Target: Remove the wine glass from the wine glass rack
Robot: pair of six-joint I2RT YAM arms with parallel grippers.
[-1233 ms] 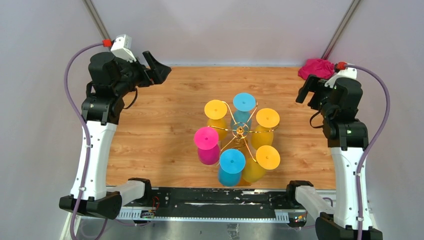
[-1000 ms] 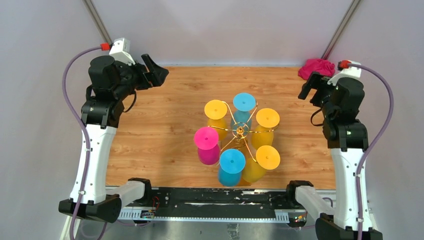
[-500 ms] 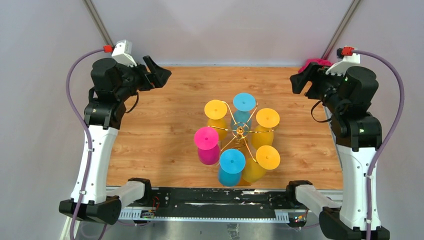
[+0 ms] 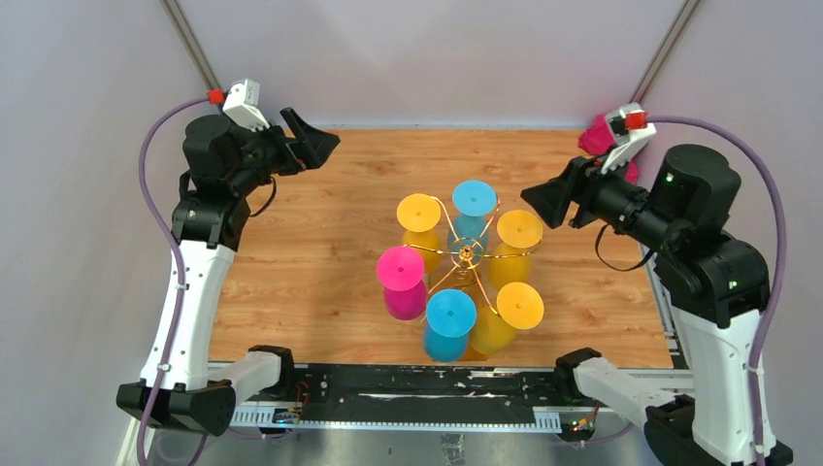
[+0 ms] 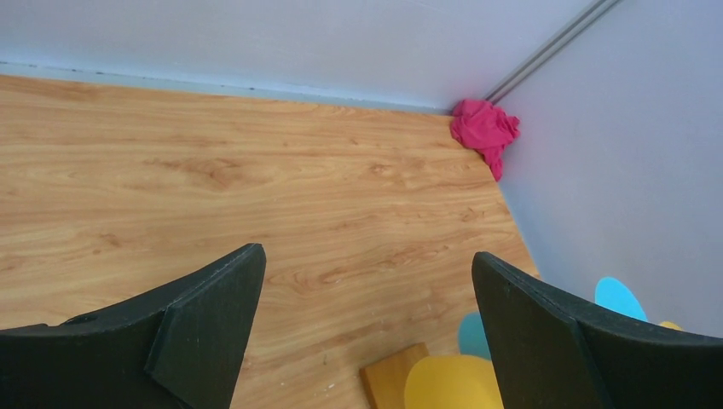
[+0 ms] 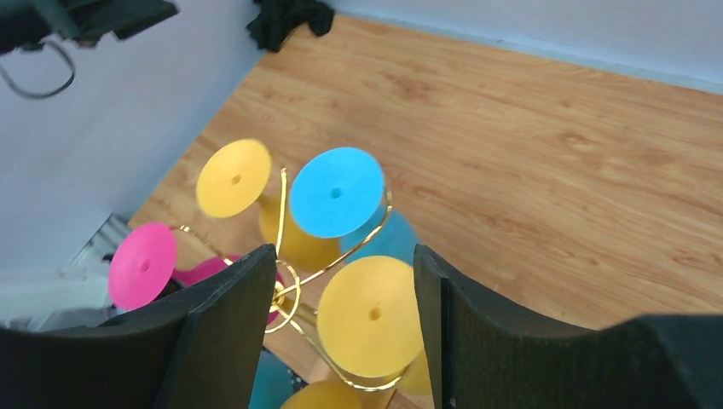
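Right arm (image 4: 679, 209) swung in from the table's (image 4: 311, 262) right edge toward the rack (image 4: 467, 254).
Rack stood mid-table with six glasses (image 4: 400, 269) hanging feet up. Right gripper (image 4: 543, 202) hovered near the rear-right yellow glass (image 4: 519, 229), jaws apart and holding nothing. Left gripper (image 4: 315, 146) gaped over the far-left corner.

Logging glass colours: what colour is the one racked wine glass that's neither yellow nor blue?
Magenta pink wine glass; clearest in the top external view.
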